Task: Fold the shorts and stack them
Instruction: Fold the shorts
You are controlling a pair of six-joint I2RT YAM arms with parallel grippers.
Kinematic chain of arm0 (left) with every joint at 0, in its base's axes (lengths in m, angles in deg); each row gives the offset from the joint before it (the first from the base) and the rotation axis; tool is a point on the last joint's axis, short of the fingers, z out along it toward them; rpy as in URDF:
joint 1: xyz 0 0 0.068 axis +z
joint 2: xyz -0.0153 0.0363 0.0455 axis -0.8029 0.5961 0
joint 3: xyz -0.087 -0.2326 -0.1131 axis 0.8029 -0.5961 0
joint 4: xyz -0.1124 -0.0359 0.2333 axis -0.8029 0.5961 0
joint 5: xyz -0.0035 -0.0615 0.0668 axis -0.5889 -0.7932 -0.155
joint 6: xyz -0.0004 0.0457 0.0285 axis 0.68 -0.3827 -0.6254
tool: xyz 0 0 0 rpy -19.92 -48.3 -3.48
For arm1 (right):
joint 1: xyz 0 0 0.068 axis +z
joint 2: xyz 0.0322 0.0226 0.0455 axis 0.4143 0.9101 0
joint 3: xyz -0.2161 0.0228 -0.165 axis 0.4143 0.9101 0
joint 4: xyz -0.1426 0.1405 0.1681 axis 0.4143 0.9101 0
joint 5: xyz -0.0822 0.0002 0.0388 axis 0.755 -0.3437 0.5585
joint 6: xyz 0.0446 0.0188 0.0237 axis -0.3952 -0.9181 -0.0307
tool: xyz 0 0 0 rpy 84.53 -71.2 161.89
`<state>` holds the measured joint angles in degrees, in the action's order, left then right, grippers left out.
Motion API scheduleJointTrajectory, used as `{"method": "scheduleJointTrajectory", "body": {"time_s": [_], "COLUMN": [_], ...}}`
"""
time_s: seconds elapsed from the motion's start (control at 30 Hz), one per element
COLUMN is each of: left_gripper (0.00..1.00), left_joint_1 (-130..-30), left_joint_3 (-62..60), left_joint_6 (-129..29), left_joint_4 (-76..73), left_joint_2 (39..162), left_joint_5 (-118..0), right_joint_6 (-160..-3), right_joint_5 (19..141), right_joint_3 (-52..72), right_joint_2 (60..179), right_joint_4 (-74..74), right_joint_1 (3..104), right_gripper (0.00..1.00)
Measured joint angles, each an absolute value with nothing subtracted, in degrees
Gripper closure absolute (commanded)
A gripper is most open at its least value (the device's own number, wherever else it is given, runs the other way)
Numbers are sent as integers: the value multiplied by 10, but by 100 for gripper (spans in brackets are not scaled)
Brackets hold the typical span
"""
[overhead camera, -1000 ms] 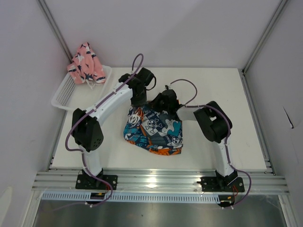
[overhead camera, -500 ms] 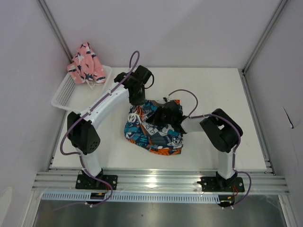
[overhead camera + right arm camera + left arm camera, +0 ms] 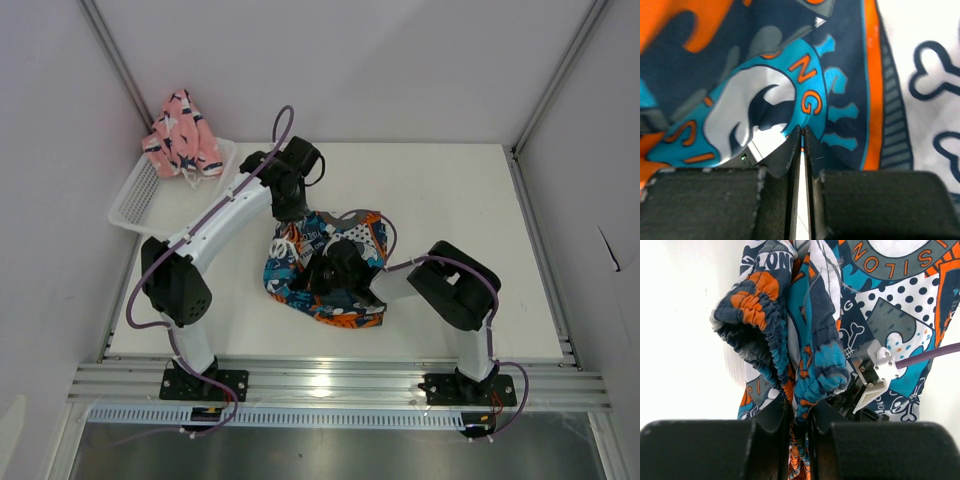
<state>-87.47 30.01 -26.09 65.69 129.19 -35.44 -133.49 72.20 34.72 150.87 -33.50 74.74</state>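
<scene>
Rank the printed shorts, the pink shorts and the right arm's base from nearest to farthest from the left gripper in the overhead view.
From the left gripper:
1. printed shorts: pinched in it, mid-table.
2. pink shorts: far-left corner.
3. right arm's base: near edge, right side.

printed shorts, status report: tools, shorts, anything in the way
left tool shut on printed shorts waistband. right tool shut, low over the print, hold unclear. pink shorts heaped at basket far end, nothing blocking.
</scene>
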Motion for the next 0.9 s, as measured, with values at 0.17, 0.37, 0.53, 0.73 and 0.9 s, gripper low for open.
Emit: {"method": "scheduleJointTrajectory", "body": {"time_s": [0.17,0.37,0.53,0.73,0.9], "left_gripper": [100,100,100,100,100], "left_joint_1": [-875,-875,-875,-875,-878], "left_joint_3": [305,305,305,286,279], "left_joint_6": [-261,-261,-255,-240,-228], "left_joint_4": [661,663,662,648,637], "left_joint_2": [1292,1292,1289,1259,1247], "left_joint_5": [-354,-355,-361,-375,-379], "right_joint_6": [-1337,-1337,-1350,-1364,-1366], "right_joint_5": [725,725,723,724,726], "right_joint_3": [362,362,357,330,326], "right_joint_2": [1509,1516,1550,1586,1587], "right_joint_4": [-344,-356,-376,-413,-410], "right_joint_1": [748,750,757,770,772], "right_gripper": [94,94,95,95,94]}}
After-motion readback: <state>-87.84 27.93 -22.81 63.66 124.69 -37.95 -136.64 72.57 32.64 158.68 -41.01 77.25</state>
